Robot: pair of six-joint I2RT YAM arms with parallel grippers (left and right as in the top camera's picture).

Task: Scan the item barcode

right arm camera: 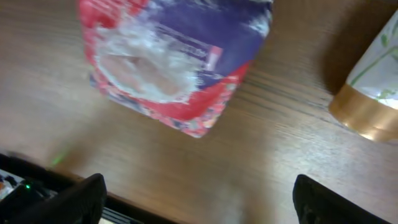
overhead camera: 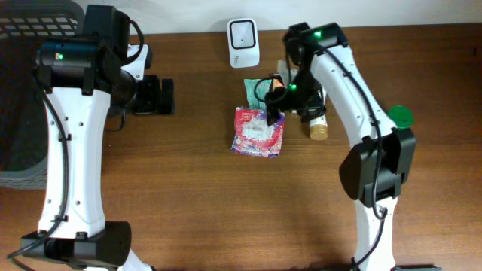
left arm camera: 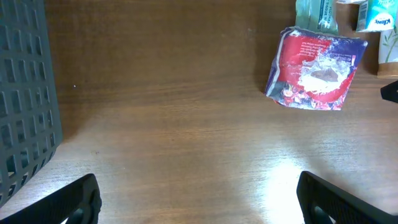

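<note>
The item, a crinkled red, white and blue packet (overhead camera: 258,132), lies flat on the wooden table below the white barcode scanner (overhead camera: 243,43). My right gripper (overhead camera: 273,111) hovers over the packet's upper right corner. In the right wrist view the packet (right arm camera: 174,62) lies ahead of that gripper (right arm camera: 199,205), which is open and holds nothing. Well to the left, my left gripper (overhead camera: 166,96) is open and empty. Its wrist view shows the packet (left arm camera: 316,70) far off at the upper right and bare wood between the left gripper's (left arm camera: 199,202) fingers.
A green packet (overhead camera: 254,89) and a small bottle with a gold cap (overhead camera: 318,128) sit close beside the item. A green lid (overhead camera: 401,116) lies right of the arm. A black mesh basket (overhead camera: 30,90) stands at the table's left edge.
</note>
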